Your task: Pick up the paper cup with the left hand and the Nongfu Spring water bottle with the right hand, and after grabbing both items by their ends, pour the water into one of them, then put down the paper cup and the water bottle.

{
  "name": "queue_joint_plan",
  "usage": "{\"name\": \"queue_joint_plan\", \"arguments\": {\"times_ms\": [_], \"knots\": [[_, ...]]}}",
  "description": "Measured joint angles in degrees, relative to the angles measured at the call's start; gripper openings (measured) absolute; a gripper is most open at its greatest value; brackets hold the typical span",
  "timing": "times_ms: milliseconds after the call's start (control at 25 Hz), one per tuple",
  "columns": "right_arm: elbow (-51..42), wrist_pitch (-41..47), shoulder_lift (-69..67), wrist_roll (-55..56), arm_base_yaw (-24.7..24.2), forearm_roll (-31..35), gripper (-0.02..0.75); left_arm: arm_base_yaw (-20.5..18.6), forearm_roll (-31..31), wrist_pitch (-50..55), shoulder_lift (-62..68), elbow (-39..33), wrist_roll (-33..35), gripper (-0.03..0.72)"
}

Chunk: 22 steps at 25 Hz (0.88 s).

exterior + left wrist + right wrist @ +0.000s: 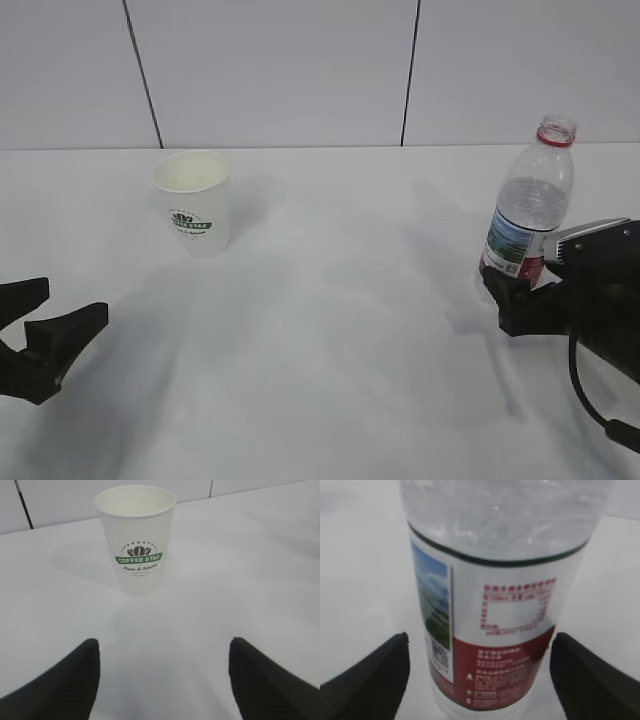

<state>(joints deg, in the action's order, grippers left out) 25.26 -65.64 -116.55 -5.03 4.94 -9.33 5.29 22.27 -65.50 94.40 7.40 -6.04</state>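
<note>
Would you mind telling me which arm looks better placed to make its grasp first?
The right. Its gripper already has its open jaws on either side of the water bottle. The left gripper, also open, is well short of the paper cup.

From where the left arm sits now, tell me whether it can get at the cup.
Probably yes. The cup stands upright straight ahead of the left gripper, whose jaws are wide open. Only bare table lies between them, and the bottle is far off to the right.
</note>
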Motion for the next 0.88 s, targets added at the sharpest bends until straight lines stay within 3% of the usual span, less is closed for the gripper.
{"name": "queue_joint_plan", "arguments": {"times_ms": [880], "knots": [[10.7, 0.0, -4.2, 0.0, 0.0, -0.3, 0.643, 0.0, -1.8, 0.0, 0.0, 0.0, 0.5, 0.591]]}}
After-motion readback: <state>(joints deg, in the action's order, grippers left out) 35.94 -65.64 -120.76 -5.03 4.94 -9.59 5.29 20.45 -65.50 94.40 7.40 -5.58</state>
